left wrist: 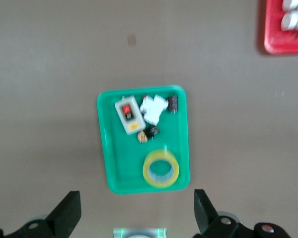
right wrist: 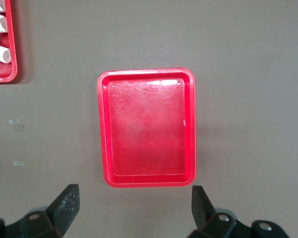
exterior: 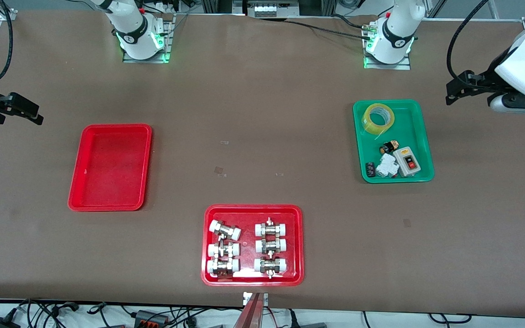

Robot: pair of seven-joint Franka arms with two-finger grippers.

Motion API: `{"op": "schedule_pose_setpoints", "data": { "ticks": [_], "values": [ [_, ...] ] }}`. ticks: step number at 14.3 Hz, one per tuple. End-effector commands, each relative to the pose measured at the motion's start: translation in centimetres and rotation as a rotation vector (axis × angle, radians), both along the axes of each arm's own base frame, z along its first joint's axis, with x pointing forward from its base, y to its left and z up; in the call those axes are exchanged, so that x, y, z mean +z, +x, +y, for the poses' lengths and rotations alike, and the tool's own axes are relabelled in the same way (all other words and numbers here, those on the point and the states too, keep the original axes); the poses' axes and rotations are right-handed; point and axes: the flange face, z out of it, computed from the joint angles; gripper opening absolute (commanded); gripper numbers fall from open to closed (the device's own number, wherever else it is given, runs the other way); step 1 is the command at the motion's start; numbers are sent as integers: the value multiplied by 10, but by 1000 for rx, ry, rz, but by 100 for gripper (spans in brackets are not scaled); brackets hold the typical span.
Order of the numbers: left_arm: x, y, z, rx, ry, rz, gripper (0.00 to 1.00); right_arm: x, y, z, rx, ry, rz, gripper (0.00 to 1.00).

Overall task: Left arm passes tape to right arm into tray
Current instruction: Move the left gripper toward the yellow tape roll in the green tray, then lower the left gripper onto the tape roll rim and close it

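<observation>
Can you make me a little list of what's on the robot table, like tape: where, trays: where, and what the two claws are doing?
tape: in the green tray, at its end nearest the robot bases
green tray also holds: a grey switch box and small electrical parts
red tray: nothing in it, toward the right arm's end of the table
tray of fittings: nearest the front camera
left gripper: open, up in the air by the green tray
right gripper: open, up in the air by the red tray
</observation>
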Motion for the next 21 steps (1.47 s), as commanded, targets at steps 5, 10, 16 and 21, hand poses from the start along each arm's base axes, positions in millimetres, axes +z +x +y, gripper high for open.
{"op": "schedule_pose_setpoints", "data": {
  "ticks": [5, 10, 16, 21],
  "values": [
    [-154, -34, -31, 34, 23, 315, 100, 3, -7, -1, 9, 0, 7, 100],
    [-285, -77, -8, 85, 26, 309, 100, 3, -7, -3, 8, -2, 4, 100],
    [-381, -110, 5, 108, 13, 311, 100, 2, -6, -4, 8, -2, 5, 100],
    [-415, -115, 33, 116, -26, 327, 97, 2, -6, -4, 6, -2, 8, 100]
  ]
}}
